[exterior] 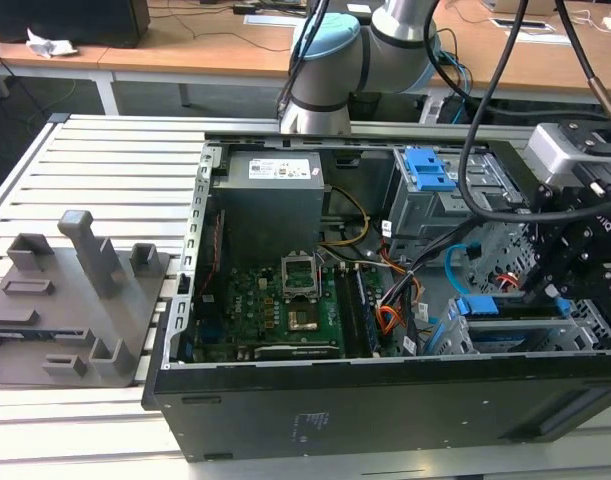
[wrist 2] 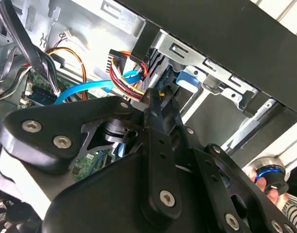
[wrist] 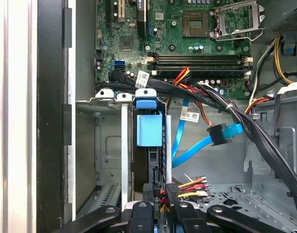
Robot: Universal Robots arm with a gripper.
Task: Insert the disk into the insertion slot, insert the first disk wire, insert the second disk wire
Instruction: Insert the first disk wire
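Two fingers [wrist: 140,218] of the gripper [wrist: 160,208] look to us clamped on a small black plug [wrist: 171,188] that trails red, yellow and black wires. In the second wrist view the gripper [wrist 2: 155,104] narrows to a tip right by that same bundle of wires.

Just beyond the plug stands the disk [wrist: 149,130]. It sits on edge inside the slot [wrist: 109,145], with its blue frame showing at the mouth, so we judge that step done. The slot sits in the corner of the case [exterior: 285,420] against its black side wall, towards the exterior view's right.

Near the disk, a blue cable [wrist: 201,145] loops across the open bay with its end hanging free, joined to nothing that we can see. Past it lies the green circuit board [wrist: 187,29].

We expect the plug to be light, hard and a little slick, and its wires springy enough to tug it off line. The flat sides of its body are the place to grip, never the wires. The disk we take to be stiff, fairly heavy and sensitive to knocks, and its blue frame is the safest hold.
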